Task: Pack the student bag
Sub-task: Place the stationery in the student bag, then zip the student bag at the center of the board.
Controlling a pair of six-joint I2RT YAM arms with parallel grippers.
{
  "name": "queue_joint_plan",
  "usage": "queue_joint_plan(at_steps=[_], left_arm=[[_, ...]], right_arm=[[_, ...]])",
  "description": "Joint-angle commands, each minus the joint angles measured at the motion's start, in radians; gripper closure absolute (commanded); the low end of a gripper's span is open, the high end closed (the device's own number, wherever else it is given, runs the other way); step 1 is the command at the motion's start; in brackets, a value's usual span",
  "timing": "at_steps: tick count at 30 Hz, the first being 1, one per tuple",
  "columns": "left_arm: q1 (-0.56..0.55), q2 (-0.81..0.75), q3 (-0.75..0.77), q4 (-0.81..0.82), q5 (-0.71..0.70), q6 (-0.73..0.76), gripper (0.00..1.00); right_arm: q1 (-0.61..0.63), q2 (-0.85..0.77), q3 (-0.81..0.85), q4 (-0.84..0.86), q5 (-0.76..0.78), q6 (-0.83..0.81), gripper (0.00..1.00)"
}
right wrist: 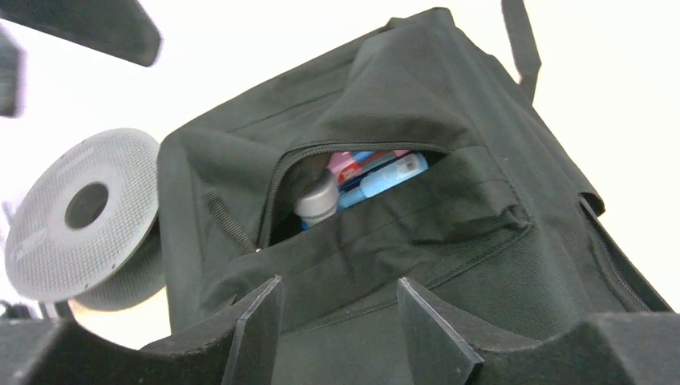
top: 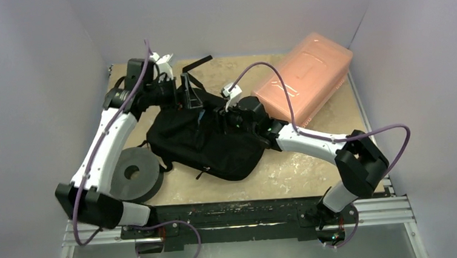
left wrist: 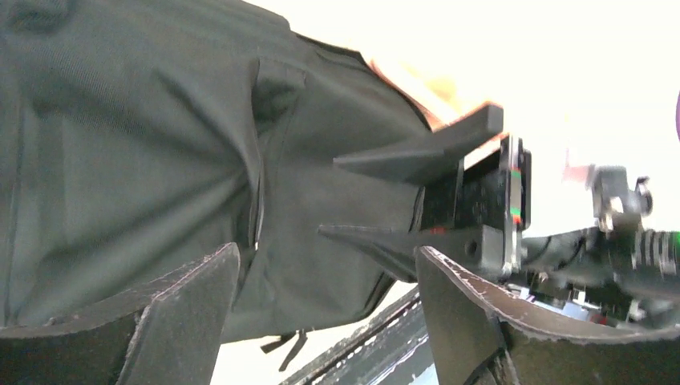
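While the bag lies flat in the middle of the table, both arms reach over its far half. The ring sits just beside the bag's near left corner. The box lies at the far right, close to the bag's right end.

Left gripper: jaws wide apart, nothing held. It is at the far end of the bag by the straps, and dark fabric fills most of its wrist view.

Right gripper: jaws partly open, nothing clamped. It hangs close over the bag's upper face. In the left wrist view its two fingers point at the fabric; I cannot tell whether they touch it.

Pocket: zip open, mouth gaping. Inside are a white cap and blue and pink items, too small to identify.
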Motion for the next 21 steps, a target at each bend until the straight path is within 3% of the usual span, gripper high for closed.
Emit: queue_joint_plan(at_steps=[1,4,8,10,16,21], left_arm=[[0.006,-0.249,-0.160,0.034,-0.104,-0.063,0.18],[0.006,-0.445,-0.297,0.051,-0.227,-0.107,0.17],[0.006,-0.650,-0.467,0.057,-0.289,-0.169,0.20],[0.006,-0.717,-0.547,0.086,-0.251,-0.205,0.23],[0.006,-0.725,-0.740,0.260,-0.097,-0.323,0.29],[0.006,-0.695,-0.813,0.330,-0.115,-0.396,0.40]], right_arm=[[0.005,-0.072,-0.016,0.067,-0.174,-0.130,0.36],[0.005,-0.059,0.016,0.111,-0.292,-0.190,0.28],[0.004,0.025,0.159,0.067,-0.321,-0.177,0.28],[-0.012,0.062,0.199,0.095,-0.329,-0.114,0.31],[-0.076,0.243,0.303,0.188,-0.390,0.065,0.41],[-0.082,0.406,0.311,0.222,-0.404,0.079,0.50]])
